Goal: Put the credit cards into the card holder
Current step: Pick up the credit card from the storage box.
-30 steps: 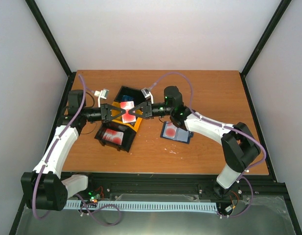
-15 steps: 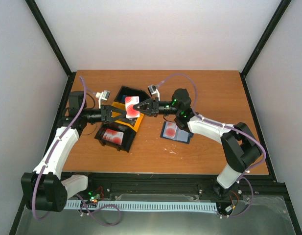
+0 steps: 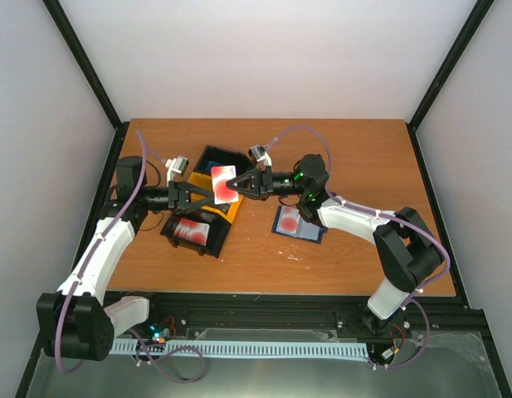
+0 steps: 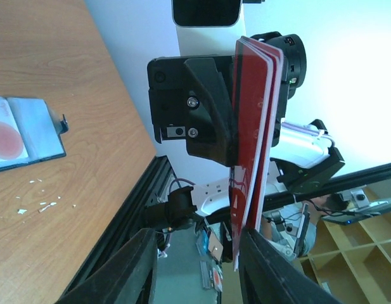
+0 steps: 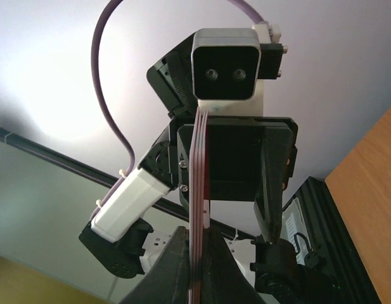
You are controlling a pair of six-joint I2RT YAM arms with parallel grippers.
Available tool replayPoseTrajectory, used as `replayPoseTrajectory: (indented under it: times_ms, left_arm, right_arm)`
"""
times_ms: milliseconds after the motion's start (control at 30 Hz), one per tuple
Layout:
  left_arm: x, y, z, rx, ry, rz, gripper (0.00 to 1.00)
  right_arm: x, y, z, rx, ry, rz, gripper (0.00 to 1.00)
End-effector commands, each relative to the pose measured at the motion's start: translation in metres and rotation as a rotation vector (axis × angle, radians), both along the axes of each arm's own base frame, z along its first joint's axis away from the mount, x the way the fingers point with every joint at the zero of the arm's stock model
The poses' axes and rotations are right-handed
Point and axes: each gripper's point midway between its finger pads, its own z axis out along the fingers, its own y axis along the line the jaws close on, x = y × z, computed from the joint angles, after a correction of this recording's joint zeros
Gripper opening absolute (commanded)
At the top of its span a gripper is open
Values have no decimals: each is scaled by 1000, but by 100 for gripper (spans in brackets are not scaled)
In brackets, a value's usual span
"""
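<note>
Cards (image 3: 224, 184), a thin red-and-white stack, hang in mid-air above the bins, over the left-centre of the counter (image 3: 363, 157), whose brown wood fills the middle of the top view. The left arm (image 3: 106, 245) and right arm (image 3: 355, 215) reach inward from the near edge and meet nose to nose above it. A back bin (image 3: 212, 157), black and yellow, lies just beyond a black front bin (image 3: 218, 241), which has loose cards (image 3: 189, 230), red and white, lying flat in it. Right of the bins, under the right arm, the holder (image 3: 312, 230) lies open and flat on the wood. A pale card (image 3: 286, 220) with a round red patch sits in the half nearer the bins.

The right hand (image 3: 237, 184) is clenched on the right end of the stack, its fingers pressed to both faces in the right wrist view. The stack's broad face tilts up toward the top camera. The left hand (image 3: 207, 194) is released. Its fingers stand spread in the left wrist view, with the stack's free end close by one of them; whether it touches that finger I cannot tell. A few white flecks (image 3: 290, 249) dot the wood just in front of the holder.
</note>
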Motion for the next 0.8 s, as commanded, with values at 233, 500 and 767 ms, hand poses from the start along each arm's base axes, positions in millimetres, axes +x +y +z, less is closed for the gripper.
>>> replayPoseTrajectory:
  times_ms: [233,500,767]
  left_arm:
    - [1,1,-9,12,22,8,36]
    - [10,3,-21,65,54,47,33]
    - [8,2,-17,53,45,23,28]
  right_arm:
    - [-26,6,29,101,-65,97,3]
    - [-27,17,24,59,-75,109,3]
    - [-26,33,1,-45,-75,120,3]
